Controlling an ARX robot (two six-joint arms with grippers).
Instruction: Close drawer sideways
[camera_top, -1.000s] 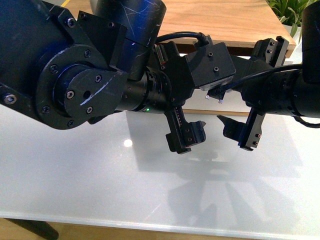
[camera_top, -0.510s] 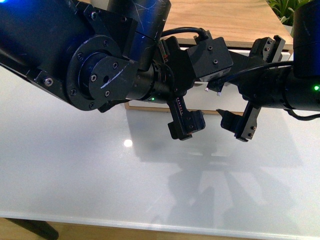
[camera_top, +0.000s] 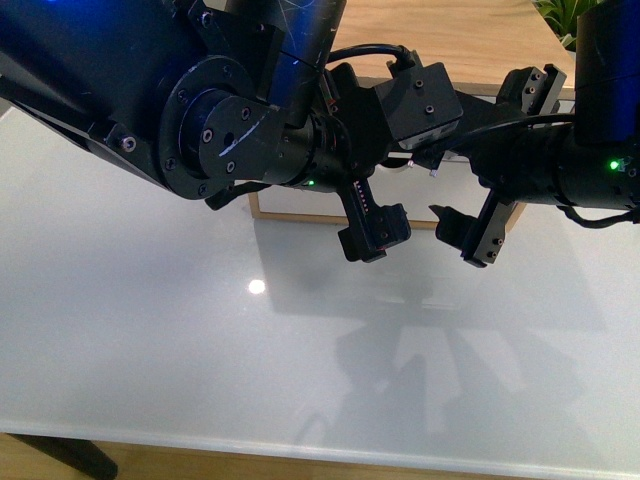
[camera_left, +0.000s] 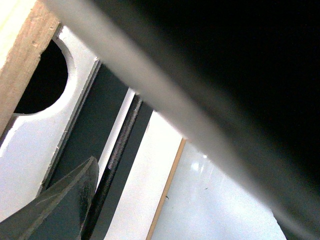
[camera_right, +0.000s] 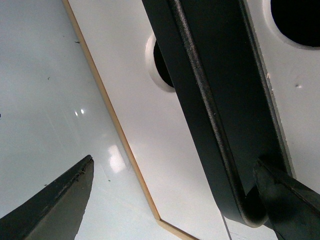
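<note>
1. Over the last second both arms have reached further out across the table (camera_top: 150, 330), towards the drawer (camera_top: 290, 205) at its far side.
2. The drawer's light-wood lower edge now shows under the left arm. A second ago the arm covered it.
3. The drawer itself has slid inward, so I take the push as under way.
4. Left gripper (camera_top: 372, 170): fingers spread wide, nothing held, same spread as before. Its wrist view looks at the white front, with the half-round notch (camera_left: 42, 75) and the black handle (camera_left: 120, 155) close by one finger (camera_left: 55, 200).
5. Right gripper (camera_top: 490, 160): also spread wide and empty. In its wrist view the curved end of the handle (camera_right: 220, 100) lies between the fingers, just beside one finger (camera_right: 290, 195). I can't tell if they touch.
6. My read: that finger is set against the handle end, shoving the drawer sideways. The risk is slipping off the rounded end.
</note>
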